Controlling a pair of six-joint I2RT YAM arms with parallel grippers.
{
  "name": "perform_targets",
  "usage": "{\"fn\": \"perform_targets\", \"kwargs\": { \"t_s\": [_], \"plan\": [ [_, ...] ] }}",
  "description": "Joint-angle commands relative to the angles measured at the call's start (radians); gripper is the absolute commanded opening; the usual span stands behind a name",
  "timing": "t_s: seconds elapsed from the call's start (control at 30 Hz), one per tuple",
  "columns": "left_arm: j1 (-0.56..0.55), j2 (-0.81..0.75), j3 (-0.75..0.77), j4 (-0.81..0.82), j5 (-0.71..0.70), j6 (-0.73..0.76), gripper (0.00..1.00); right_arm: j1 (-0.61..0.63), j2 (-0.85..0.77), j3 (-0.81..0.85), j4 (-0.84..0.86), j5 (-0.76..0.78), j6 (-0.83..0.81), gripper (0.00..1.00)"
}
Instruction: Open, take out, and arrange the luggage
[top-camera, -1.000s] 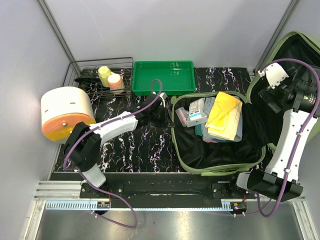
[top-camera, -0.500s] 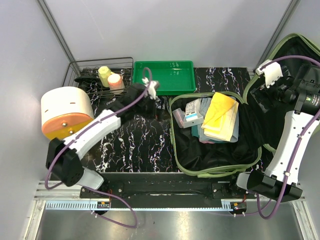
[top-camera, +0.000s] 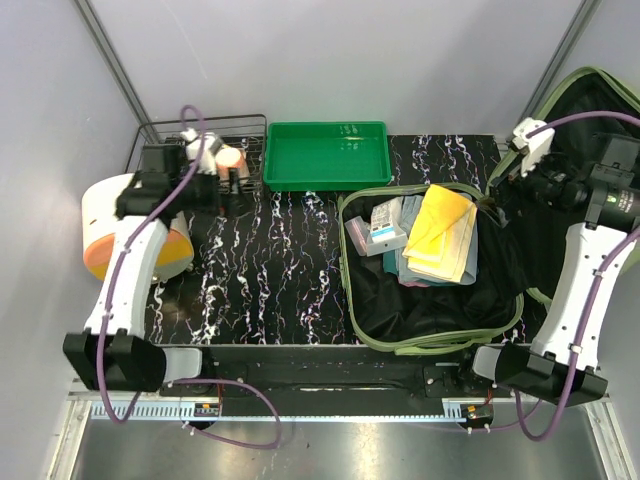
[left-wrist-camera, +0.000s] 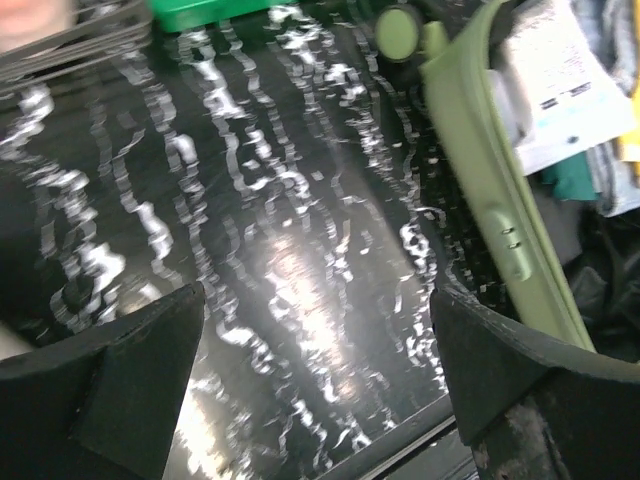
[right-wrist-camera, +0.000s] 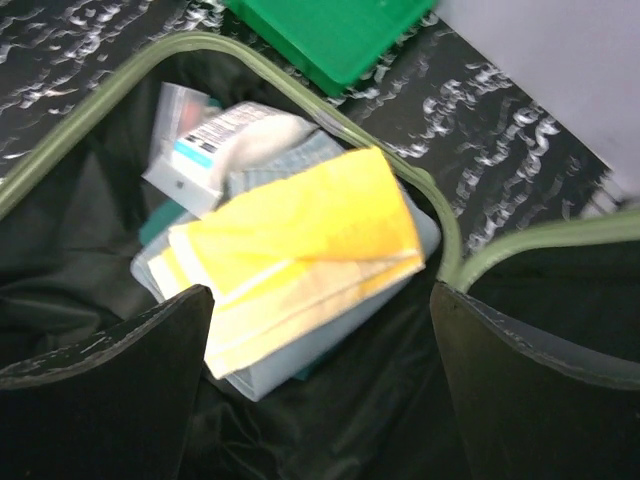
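Note:
The luggage (top-camera: 372, 300), a pale olive-green hard-shell suitcase, lies open at the right of the table, its lid (top-camera: 592, 90) leaning up at the far right. Inside on the black lining lie a folded yellow cloth (top-camera: 440, 228) on grey-blue cloth and a blue-labelled packet (top-camera: 385, 228). My right gripper (top-camera: 503, 197) hangs open above the case's right side; its wrist view shows the yellow cloth (right-wrist-camera: 310, 235) below, between its fingers (right-wrist-camera: 110, 380). My left gripper (top-camera: 228, 185) stands open and empty over the table by the wire rack, far from the luggage rim (left-wrist-camera: 490, 170).
A bright green tray (top-camera: 325, 155) sits at the back centre. A wire rack (top-camera: 160, 135) with a yellow and a pink-orange cup (top-camera: 232, 158) stands at the back left. A white and orange cylinder (top-camera: 125, 225) lies at the left edge. Grey walls close the back and sides.
My left gripper has opened and its arm has swung from the suitcase's left rim back to the far left by the wire rack. The right gripper swung well to the left over the case.

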Motion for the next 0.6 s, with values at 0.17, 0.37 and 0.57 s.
{"fn": "perform_targets", "kwargs": {
  "t_s": [0.17, 0.37, 0.57],
  "plan": [
    [0.318, -0.23, 0.114, -0.576, 0.02, 0.588, 0.91, 0.272, 0.067, -0.06, 0.109, 0.03, 0.185, 1.0],
    [0.398, -0.285, 0.005, -0.723, -0.092, 0.712, 0.86, 0.367, 0.148, -0.06, 0.152, 0.035, 0.247, 1.0],
    [0.405, -0.231, -0.012, -0.637, -0.236, 0.625, 0.79, 0.419, 0.152, -0.138, 0.183, 0.041, 0.233, 0.99]
  ]
}}
